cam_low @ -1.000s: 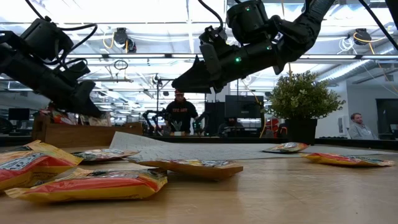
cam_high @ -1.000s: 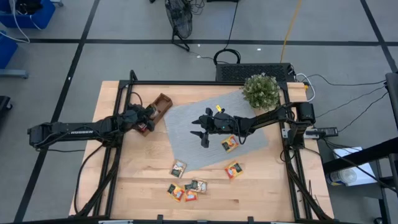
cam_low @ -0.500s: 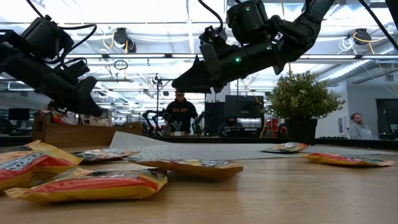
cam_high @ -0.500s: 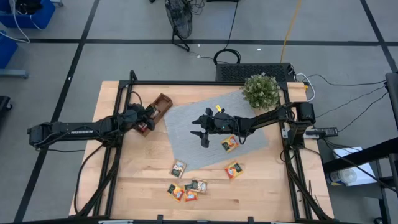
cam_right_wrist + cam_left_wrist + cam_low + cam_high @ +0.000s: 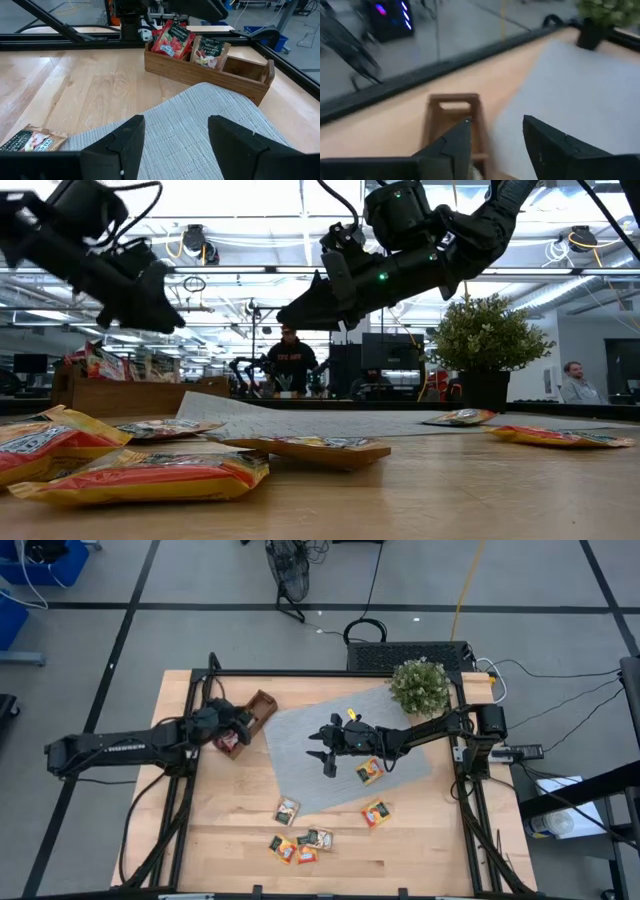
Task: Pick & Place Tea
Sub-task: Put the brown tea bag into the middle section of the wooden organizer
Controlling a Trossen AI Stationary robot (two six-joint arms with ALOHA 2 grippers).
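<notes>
My left gripper (image 5: 238,721) hangs above the wooden tray (image 5: 255,710), fingers spread, empty. At least three tea sachets (image 5: 172,38) stand in the tray; others lie on the table (image 5: 215,810) near the front edge (image 5: 298,844) and one on the grey mat (image 5: 369,771). My right gripper (image 5: 322,750) hovers over the mat, fingers spread.

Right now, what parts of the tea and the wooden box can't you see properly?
- Box insides, high view: the left hand hangs over one end.
- Box, left wrist view: blurred, and cut off behind that hand's fingers.
- Packet on the table, right wrist view: partly cut off by the picture's edge.
- Packet labels, high view: too small to read.
</notes>
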